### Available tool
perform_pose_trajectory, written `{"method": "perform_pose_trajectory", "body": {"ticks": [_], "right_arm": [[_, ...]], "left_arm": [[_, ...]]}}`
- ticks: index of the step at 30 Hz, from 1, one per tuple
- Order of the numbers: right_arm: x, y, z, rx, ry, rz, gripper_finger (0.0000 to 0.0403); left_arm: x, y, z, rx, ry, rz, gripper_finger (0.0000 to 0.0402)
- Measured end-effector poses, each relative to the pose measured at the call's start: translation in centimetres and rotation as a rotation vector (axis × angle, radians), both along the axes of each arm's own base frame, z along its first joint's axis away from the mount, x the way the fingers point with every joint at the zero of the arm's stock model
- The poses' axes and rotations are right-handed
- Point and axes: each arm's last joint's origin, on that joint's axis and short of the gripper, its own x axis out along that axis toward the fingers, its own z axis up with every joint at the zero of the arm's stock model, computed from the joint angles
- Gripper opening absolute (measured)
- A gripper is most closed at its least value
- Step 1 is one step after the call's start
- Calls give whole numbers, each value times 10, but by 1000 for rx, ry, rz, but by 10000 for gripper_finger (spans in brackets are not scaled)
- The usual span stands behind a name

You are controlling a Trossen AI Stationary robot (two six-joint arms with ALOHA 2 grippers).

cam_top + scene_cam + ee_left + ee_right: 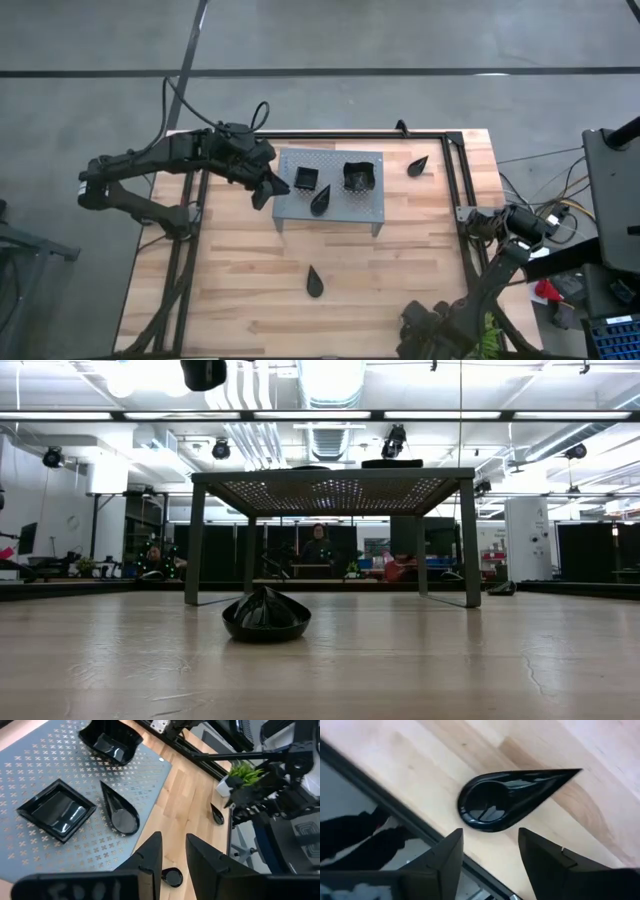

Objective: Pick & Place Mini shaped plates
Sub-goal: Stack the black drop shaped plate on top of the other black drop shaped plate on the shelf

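Three glossy black mini plates lie on the grey perforated rack (372,205): two square ones (57,810) (111,740) and a teardrop one (120,810). Two more teardrop plates lie on the wood, one at the far right (418,165) and one at near centre (315,283). My left gripper (172,840) hovers open and empty by the rack's left end (265,190). My right gripper (490,837) points down, open, just above another teardrop plate (507,797) beside the black rail at the table's near edge. Its arm (430,322) hides that plate in the high view.
A small green plant (245,770) stands close to my right arm at the near right corner. A black frame rail (455,180) runs along the table's right and far sides. Wood with a teardrop plate on it lies between the rack and the near edge.
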Motion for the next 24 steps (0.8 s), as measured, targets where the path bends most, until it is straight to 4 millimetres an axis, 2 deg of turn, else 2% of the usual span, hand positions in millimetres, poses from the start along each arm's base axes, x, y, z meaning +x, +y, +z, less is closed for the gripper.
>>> {"method": "perform_pose_trajectory", "body": {"ticks": [10, 24], "right_arm": [[-2, -2, -4, 35, 57, -203, 147], [-6, -12, -23, 15, 80, -310, 123]], "left_arm": [[0, -2, 0, -24, -6, -53, 79], [0, -3, 0, -32, -9, -71, 79]]}}
